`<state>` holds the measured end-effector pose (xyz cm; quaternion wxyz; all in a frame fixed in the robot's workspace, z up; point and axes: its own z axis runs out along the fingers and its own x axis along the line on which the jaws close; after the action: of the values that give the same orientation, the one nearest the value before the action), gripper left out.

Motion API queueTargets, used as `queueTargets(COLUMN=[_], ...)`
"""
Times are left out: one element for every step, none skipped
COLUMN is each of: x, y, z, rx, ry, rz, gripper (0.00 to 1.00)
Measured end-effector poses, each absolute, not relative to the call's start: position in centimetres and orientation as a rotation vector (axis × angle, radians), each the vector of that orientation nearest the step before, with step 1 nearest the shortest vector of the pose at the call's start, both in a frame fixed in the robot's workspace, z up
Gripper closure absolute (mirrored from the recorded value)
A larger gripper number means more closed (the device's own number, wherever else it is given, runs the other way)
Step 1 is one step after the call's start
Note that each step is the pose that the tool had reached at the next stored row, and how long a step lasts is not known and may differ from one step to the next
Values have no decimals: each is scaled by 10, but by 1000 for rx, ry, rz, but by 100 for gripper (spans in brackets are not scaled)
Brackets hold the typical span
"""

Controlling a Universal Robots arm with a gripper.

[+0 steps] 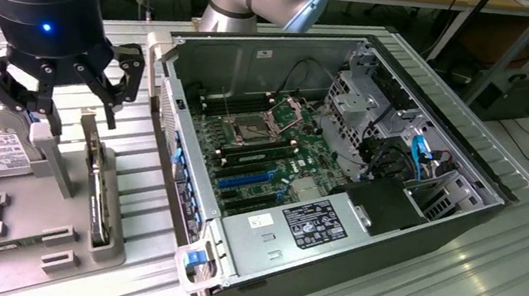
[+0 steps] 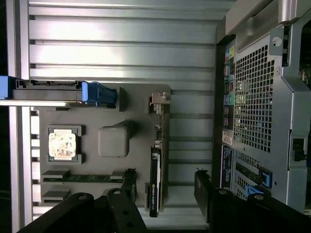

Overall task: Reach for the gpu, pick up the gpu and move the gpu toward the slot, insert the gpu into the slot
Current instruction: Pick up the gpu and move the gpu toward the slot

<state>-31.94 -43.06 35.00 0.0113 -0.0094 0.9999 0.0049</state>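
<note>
The claw (image 1: 76, 119) hangs spread wide, gripping nothing. The gpu (image 1: 96, 184) stands on its long edge in a grey tray (image 1: 35, 211) just beneath it, clear of both fingers. In the wrist view the card's edge runs between the two fingertips. The slot (image 1: 243, 180) lies well apart from the claw, inside the open computer case (image 1: 466, 154).
</note>
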Motion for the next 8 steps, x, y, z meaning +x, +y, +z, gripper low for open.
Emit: queueTargets(x=[-319,-319,-319,-319,-319,-319,-319,-319], y=[-431,-432,-434,-436,-436,-437,-438,-438], z=[349,348,346,345,344,343,342,342], rx=[-29,-29,-29,-29,-29,-29,-29,-29], ry=[3119,3119,3119,3119,3119,3119,3119,3119], rz=[15,15,15,15,15,15,15,15], gripper=[40,40,40,40,40,40,40,40])
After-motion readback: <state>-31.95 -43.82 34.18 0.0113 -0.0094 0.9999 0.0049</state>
